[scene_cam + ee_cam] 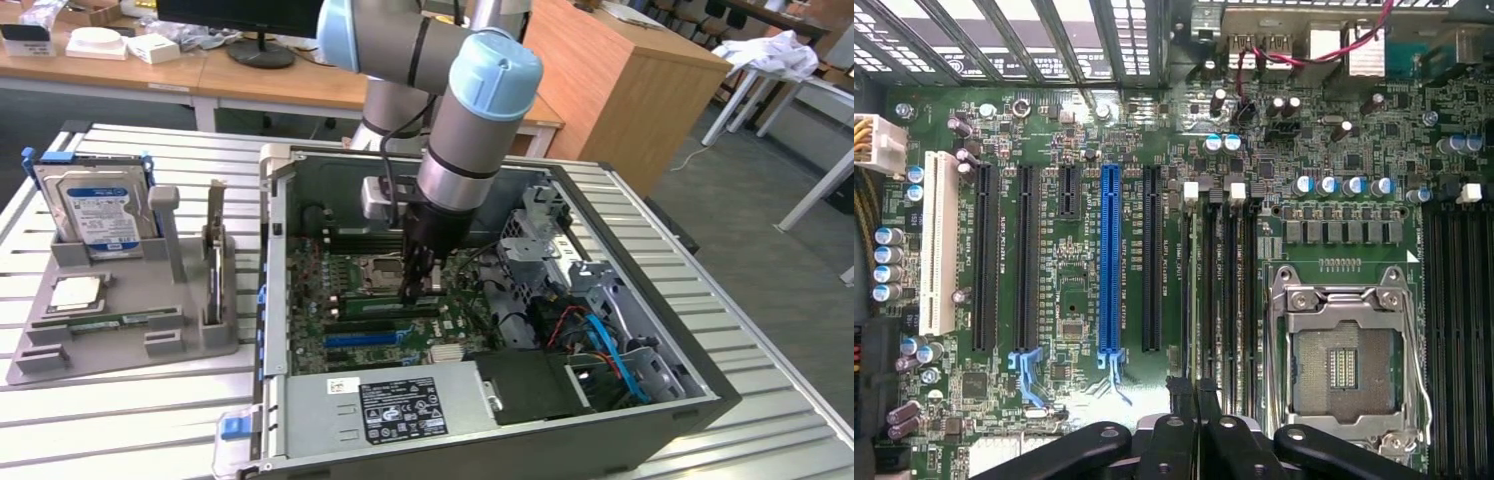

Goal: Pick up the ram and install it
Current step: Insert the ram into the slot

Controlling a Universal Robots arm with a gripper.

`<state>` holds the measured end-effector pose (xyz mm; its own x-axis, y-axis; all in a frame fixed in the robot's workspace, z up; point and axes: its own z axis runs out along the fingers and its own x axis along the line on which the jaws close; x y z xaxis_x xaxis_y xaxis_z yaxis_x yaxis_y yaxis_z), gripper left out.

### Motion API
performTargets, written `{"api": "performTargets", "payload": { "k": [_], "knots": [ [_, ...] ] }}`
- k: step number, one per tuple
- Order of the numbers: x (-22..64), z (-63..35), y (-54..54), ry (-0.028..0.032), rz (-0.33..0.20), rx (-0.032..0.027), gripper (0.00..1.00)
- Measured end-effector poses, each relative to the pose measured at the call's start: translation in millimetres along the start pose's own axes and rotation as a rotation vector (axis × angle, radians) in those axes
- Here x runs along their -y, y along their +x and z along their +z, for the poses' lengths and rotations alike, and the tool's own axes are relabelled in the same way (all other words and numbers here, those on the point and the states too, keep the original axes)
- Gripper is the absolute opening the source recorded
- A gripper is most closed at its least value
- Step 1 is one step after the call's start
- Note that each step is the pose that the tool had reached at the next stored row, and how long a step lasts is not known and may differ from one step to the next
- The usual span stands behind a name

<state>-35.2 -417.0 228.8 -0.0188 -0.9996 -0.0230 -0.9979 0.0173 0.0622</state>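
Gripper: black, slim fingers; the gripper (pixel 424 290) hangs inside the open computer case (pixel 694 400), low over the motherboard (pixel 360 300). In the wrist view the gripper (pixel 1194 395) has its fingertips pressed together, with nothing seen between them.
Arm: smooth grey tube with pale blue rounded joint caps.
Ram: the ram (pixel 110 321), a long, thin green stick, is at the memory slots, right under the gripper; another stick lies in the grey tray (pixel 120 355) at the exterior view's left.
Tray: matte grey moulded plastic with upright posts and shallow pockets, resting on the ribbed metal table (pixel 120 420).
Hard drive: the hard drive (pixel 104 215) is silver metal, standing upright in the tray; blue and white label, print too small to read.
CPU chip: the CPU chip (pixel 76 292) is a square silver plate lying in the tray just above the other ram stick.
Memory slots: the memory slots (pixel 1222 290) are four narrow black parallel channels, two with white end clips, directly ahead of the fingertips.
CPU socket: the CPU socket (pixel 1344 360) is a shiny metal frame around a grid of gold contacts, beside the memory slots.
Expansion slots: black ones, one blue slot (pixel 1110 260) and one white slot (pixel 939 250); white lettering alongside, unreadable.
Power supply label: the power supply label (pixel 403 408) is a white and black sticker; text illegible.
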Motion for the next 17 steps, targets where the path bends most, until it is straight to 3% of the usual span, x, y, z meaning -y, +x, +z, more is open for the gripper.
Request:
{"api": "performTargets", "payload": {
  "k": [9, 17],
  "knots": [
    [-0.6, -9.8, -0.1, -0.0002, 0.0, 0.0008, 0.12],
    [-1.2, -19.1, -0.4, -0.0002, -0.001, 0.006, 0.12]
  ]
}}
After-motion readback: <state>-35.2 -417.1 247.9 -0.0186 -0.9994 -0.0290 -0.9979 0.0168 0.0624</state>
